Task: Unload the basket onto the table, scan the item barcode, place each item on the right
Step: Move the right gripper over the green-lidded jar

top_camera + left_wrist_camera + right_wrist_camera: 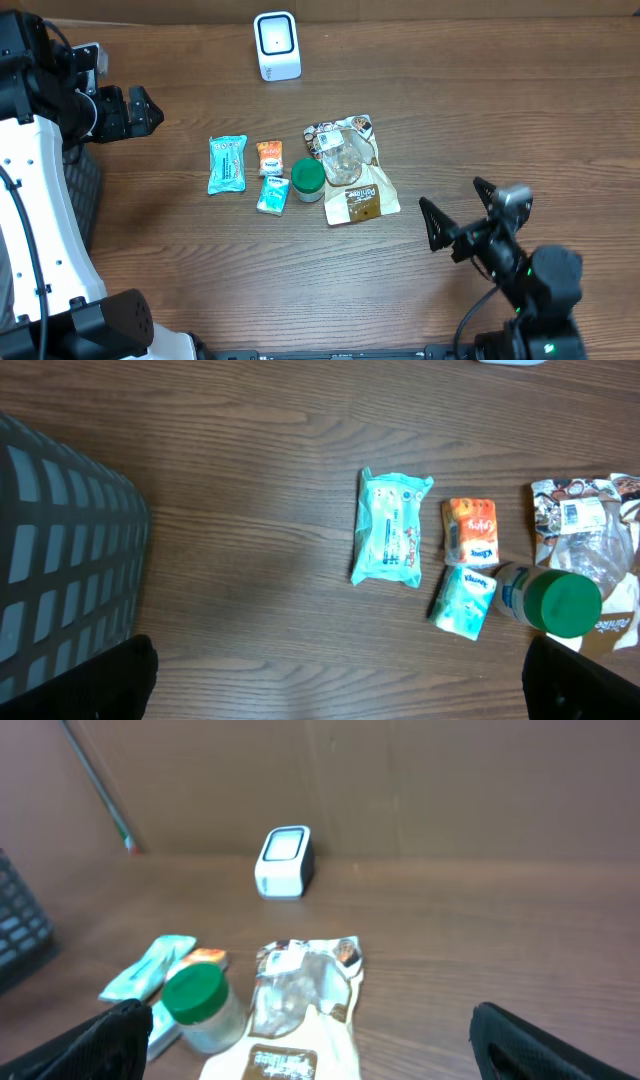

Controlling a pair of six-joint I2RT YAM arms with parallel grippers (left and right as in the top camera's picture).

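Since nothing's grabbed yet, both claws sit spread wide and empty: left gripper (146, 109) over by the basket (60, 550), right gripper (457, 208) just right of the pile. The items are bunched mid-table, probably so either arm reaches: wipes pack (227, 164), orange tissue pack (269, 158), teal tissue pack (272, 194), green-lidded bottle (307, 180) touching the snack pouch (352, 170). The scanner (277, 45) stands at the far edge, lots of bare wood between.

On the wooden surface (180, 260) a white scanner (277, 45) stands far back, while a teal wipes pack (227, 164), orange tissue pack (269, 158), green-lidded jar (307, 180) and snack bag (352, 175) cluster between the left claw (148, 112) and the spread-open right claw (455, 207).
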